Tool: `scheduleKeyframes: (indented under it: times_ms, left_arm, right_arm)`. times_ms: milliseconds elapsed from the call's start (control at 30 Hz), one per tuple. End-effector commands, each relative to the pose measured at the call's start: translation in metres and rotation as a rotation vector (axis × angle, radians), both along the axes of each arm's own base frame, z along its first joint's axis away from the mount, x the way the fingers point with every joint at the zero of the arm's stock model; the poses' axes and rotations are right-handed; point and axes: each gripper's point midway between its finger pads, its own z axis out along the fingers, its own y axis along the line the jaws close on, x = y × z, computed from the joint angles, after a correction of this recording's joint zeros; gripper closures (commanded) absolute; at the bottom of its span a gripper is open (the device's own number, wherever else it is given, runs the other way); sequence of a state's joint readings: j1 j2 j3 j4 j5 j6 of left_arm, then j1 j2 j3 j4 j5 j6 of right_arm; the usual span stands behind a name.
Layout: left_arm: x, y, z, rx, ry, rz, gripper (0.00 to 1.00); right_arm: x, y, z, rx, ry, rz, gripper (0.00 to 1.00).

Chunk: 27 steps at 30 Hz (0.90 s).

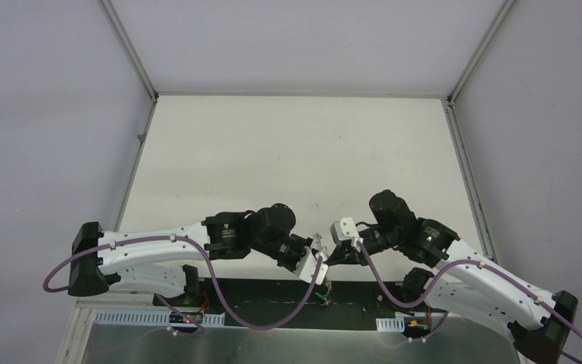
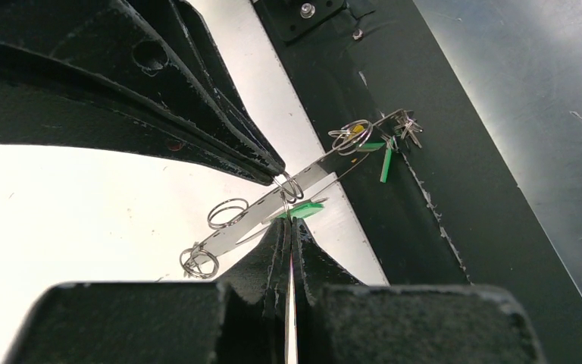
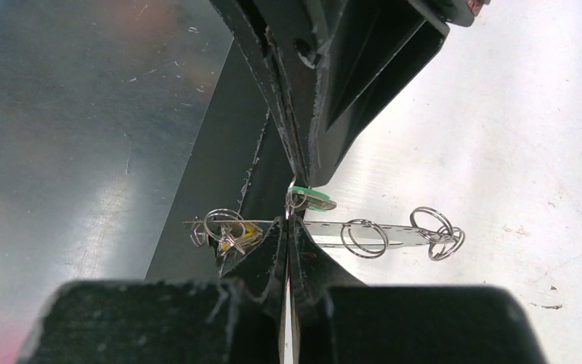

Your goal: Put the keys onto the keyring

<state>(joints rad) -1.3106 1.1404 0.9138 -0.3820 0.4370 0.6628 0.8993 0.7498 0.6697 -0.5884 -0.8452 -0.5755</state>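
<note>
Keyring (image 3: 398, 232) hangs in the air over the middle of the worktop's (image 1: 273, 152) near edge, between the two arms. The right claw (image 3: 288, 221) is pressed together and seems to pinch its thin metal mid-length. The left claw (image 2: 291, 225), also pressed together, nips the green key (image 3: 320, 199) by its plastic head right at the keyring. A yellow key (image 3: 235, 240) and small split rings (image 3: 364, 237) dangle along it. Everything here looks light, smooth and slippery. The wire is probably springy, so it may twist in a loose pinch. Hold bare metal between the rings, and hold keys by the head, leaving the hole free.
</note>
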Motion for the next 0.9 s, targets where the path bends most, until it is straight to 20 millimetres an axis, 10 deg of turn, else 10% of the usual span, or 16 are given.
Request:
scheduleKeyframes:
  times_ms: [0,867]
  left_arm:
    - [0.0023,-0.0049,0.0188,-0.047,-0.061,0.019,1.00]
    - [0.0061,-0.0060,0.0129,-0.019,-0.229,0.067,1.00]
  right_arm:
    - [0.0065,0.0109,0.0311,0.087,-0.060,0.003,1.00]
    - [0.0156,0.0146,0.0364,0.109,-0.037,-0.086,1.00]
